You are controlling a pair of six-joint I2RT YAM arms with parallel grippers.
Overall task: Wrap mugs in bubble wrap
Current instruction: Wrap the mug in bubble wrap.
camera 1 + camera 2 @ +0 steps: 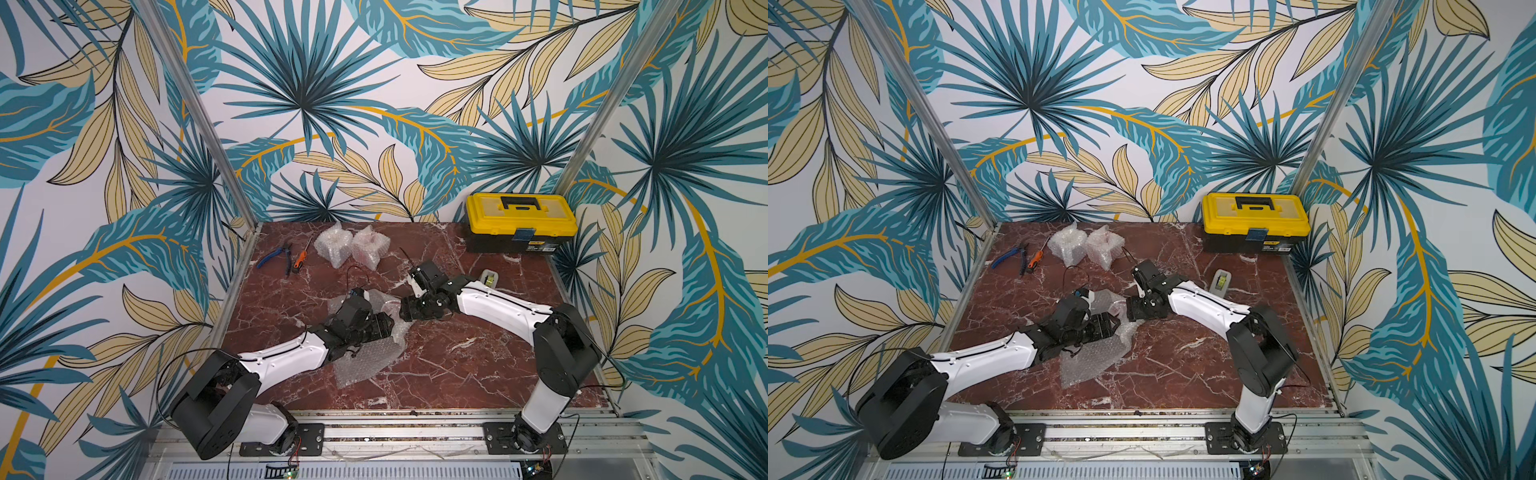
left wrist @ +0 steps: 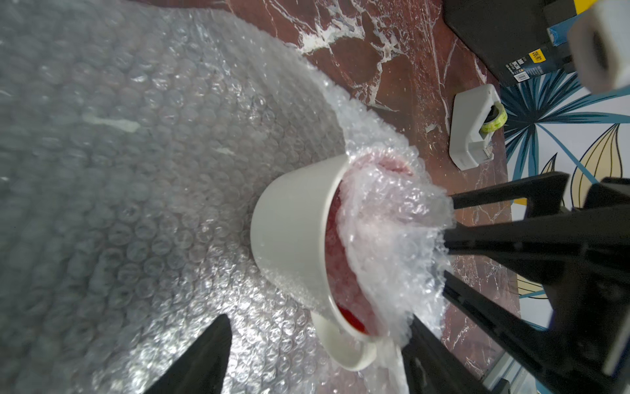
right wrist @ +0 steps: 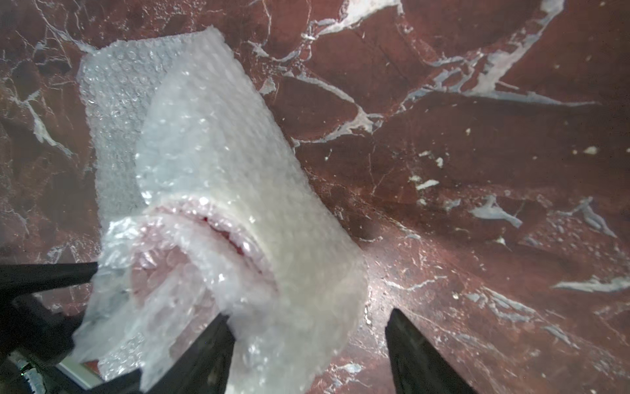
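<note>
Inside the white mug, crumpled bubble wrap.

I see the white mug, red inside, standing upright on a crinkled bubble wrap sheet at the middle of the table, with a fold of wrap bunched into its mouth. Farther back, one wrapped bundle sits right beside a second, pinkish bundle.
</note>
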